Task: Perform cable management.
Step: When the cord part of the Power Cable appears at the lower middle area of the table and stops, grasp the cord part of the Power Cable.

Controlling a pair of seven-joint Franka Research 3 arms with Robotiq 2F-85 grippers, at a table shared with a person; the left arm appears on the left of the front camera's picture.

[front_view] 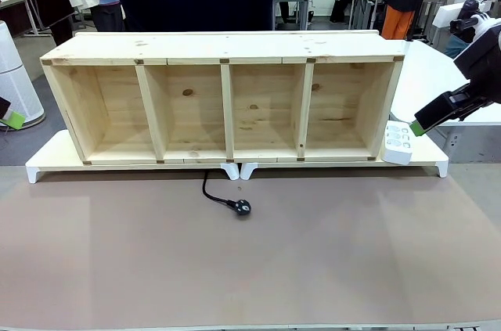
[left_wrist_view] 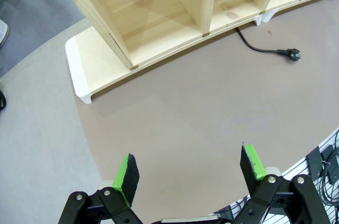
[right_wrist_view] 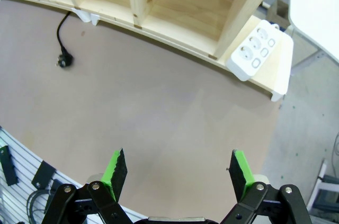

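Left gripper (left_wrist_view: pixel 190 168) and right gripper (right_wrist_view: pixel 177 168) hover, each spread wide, empty.
Likely readied for the thin black power cable (left_wrist_view: pixel 258 49) lying loose well ahead.

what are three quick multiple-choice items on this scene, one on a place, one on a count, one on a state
1. Where does the plug of the cable lie?
A) on the brown tabletop in front of the wooden shelf
B) inside a shelf compartment
C) on top of the shelf

2. How many open compartments does the shelf have?
A) three
B) four
C) five

3. What state is the left gripper in?
A) shut on the cable
B) open, holding nothing
C) shut on the plug

Answers:
1 A, the plug rests on the tabletop just before the shelf's middle.
2 B, three dividers make four bays.
3 B, its green pads stand wide apart over bare tabletop.
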